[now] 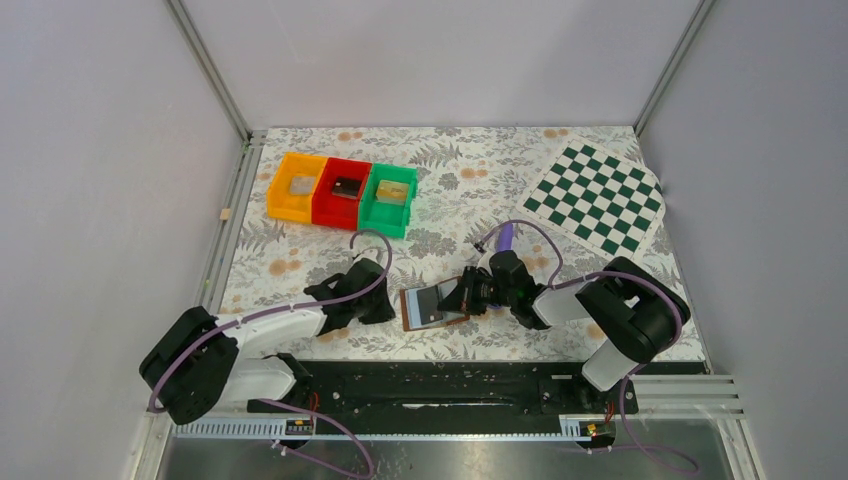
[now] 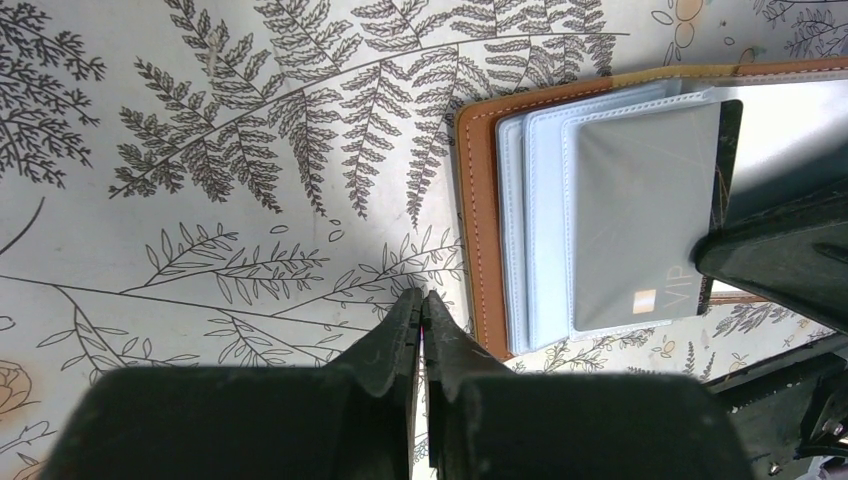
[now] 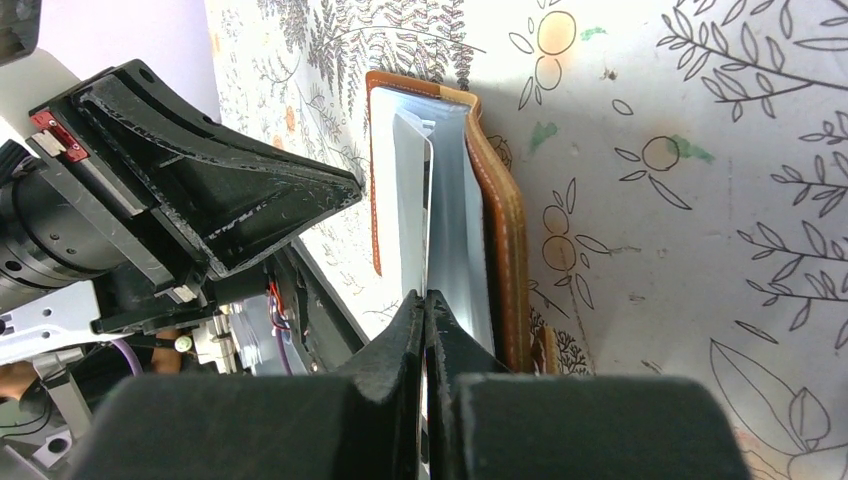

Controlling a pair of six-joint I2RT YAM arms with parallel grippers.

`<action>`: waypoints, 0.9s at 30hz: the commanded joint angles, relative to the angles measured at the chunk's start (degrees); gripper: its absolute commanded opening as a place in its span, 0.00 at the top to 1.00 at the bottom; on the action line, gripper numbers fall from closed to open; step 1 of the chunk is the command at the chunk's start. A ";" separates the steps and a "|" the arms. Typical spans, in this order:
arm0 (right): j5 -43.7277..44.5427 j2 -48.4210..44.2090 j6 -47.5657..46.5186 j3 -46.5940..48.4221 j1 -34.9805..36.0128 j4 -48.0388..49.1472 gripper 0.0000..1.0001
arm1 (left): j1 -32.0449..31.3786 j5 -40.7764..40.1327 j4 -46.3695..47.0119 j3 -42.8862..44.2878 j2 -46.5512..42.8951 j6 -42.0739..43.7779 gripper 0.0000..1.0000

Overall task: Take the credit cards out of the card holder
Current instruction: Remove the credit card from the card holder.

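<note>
The brown card holder (image 1: 432,307) lies open on the fern-print table, its pale blue-grey panels up. In the left wrist view (image 2: 530,200) a grey card (image 2: 640,220) marked VIP sits in its front pocket, its dark edge showing past the pocket. My right gripper (image 1: 466,298) is over the holder's right half. In the right wrist view it (image 3: 424,300) is shut on the thin edge of that card (image 3: 410,190), beside the brown cover (image 3: 500,220). My left gripper (image 2: 421,298) is shut and empty, just left of the holder's edge, and also shows in the top view (image 1: 384,306).
Orange (image 1: 294,187), red (image 1: 343,192) and green (image 1: 390,199) bins stand in a row at the back left, each with something flat inside. A green checkerboard mat (image 1: 597,196) lies at the back right. A purple stick (image 1: 505,237) lies behind my right arm.
</note>
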 commanded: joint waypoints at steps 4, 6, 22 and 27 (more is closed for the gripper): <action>-1.63 0.12 1.49 -0.31 -0.26 4.03 1.00 | 0.04 5.53 0.20 0.04 -5.56 -0.63 0.94; -2.11 0.62 2.87 -0.44 -0.16 5.69 1.00 | 0.03 7.07 0.91 0.80 -8.46 -0.59 0.92; -1.34 1.67 6.05 -1.22 1.06 8.48 1.00 | -0.03 11.58 16.43 -1.21 3.99 -0.82 0.93; 0.83 -2.19 2.03 -0.44 1.04 -0.04 1.00 | 0.00 4.27 4.91 1.34 7.33 -1.42 0.97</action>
